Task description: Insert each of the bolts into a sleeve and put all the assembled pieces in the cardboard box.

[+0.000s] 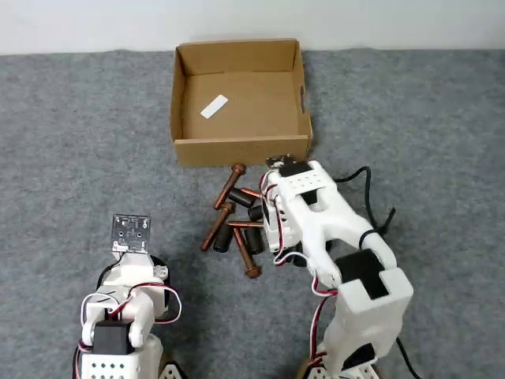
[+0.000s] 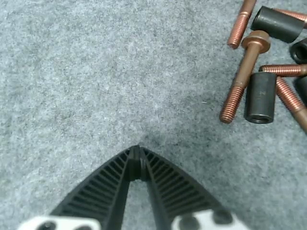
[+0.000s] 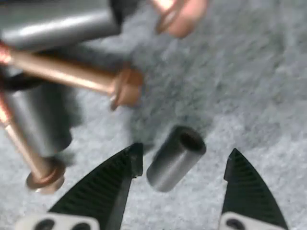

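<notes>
Several copper bolts [image 1: 218,224] and black sleeves [image 1: 223,238] lie in a loose pile on the grey carpet, just in front of the cardboard box [image 1: 237,149]. My right arm [image 1: 304,207] hangs over the pile's right side. In the right wrist view my right gripper [image 3: 186,153] is open, with one short black sleeve [image 3: 175,158] lying on the carpet between its fingers, apart from both. A bolt [image 3: 72,74] and more sleeves [image 3: 38,120] lie just beyond. My left gripper [image 2: 139,154] is shut and holds nothing, low over bare carpet left of the pile; several bolts [image 2: 247,72] and sleeves are off to its side.
The box stands open at the back, with a small white label [image 1: 214,106] on its floor. My left arm [image 1: 130,264] sits at the front left. A black cable [image 1: 369,197] trails beside the right arm. Grey carpet [image 1: 87,142] covers the table.
</notes>
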`<action>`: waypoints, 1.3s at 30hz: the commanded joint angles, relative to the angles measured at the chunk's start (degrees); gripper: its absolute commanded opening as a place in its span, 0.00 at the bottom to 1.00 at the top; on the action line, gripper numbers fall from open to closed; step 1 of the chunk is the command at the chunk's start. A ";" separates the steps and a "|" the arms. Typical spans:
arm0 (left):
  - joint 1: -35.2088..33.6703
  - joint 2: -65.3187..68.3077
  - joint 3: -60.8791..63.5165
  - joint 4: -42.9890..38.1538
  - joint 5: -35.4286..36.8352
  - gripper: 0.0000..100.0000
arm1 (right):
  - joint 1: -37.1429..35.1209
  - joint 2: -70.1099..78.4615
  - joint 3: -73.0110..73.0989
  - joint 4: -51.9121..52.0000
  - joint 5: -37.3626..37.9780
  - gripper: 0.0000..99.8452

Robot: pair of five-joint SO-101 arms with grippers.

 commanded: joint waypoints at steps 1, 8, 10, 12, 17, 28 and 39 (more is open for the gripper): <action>-0.53 -0.09 -1.10 0.18 -0.35 0.00 | 0.57 0.92 -3.08 -0.75 -0.62 0.22; -0.53 -0.09 -1.10 0.18 -0.35 0.00 | 0.75 1.45 -3.16 -1.45 -0.26 0.09; -0.53 -0.09 -1.10 0.18 -0.35 0.00 | 0.75 1.36 -3.16 -1.01 -0.18 0.08; -0.53 -0.09 -1.10 0.18 -0.35 0.00 | 0.75 1.36 -3.16 -0.75 -0.09 0.07; -0.53 -0.09 -1.10 0.18 -0.35 0.00 | 0.75 -2.15 -3.78 2.68 2.02 0.01; -0.53 -0.09 -1.10 0.18 -0.35 0.00 | 0.75 -21.32 -3.78 11.91 6.42 0.01; -0.53 -0.09 -1.10 0.18 -0.35 0.00 | 3.91 -38.99 -7.03 23.43 6.77 0.01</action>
